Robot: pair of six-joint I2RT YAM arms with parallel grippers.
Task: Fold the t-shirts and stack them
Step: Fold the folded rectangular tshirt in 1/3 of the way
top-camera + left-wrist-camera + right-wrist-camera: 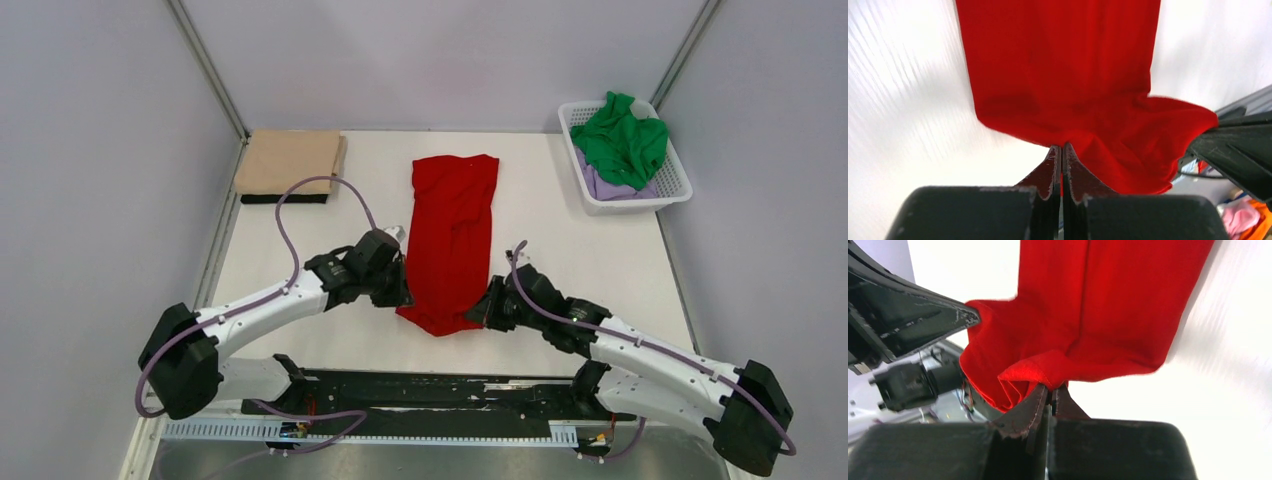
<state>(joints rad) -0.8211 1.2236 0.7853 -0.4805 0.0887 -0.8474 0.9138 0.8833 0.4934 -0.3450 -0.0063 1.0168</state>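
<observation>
The red t-shirt [452, 235] lies as a long narrow strip down the middle of the table, its near end lifted. My left gripper [402, 297] is shut on its near left edge [1063, 135]. My right gripper [478, 312] is shut on its near right edge [1048, 372]. The red cloth sags between the two grippers. The tan-beige t-shirt [288, 161] lies folded at the back left on a dark pad. The green t-shirt [622, 138] lies crumpled in the basket on top of the pale lilac t-shirt [604, 186].
The white lattice basket [672, 190] stands at the back right of the white table [570, 250]. A black rail [420, 395] runs along the near edge between the arm bases. Grey walls close in both sides.
</observation>
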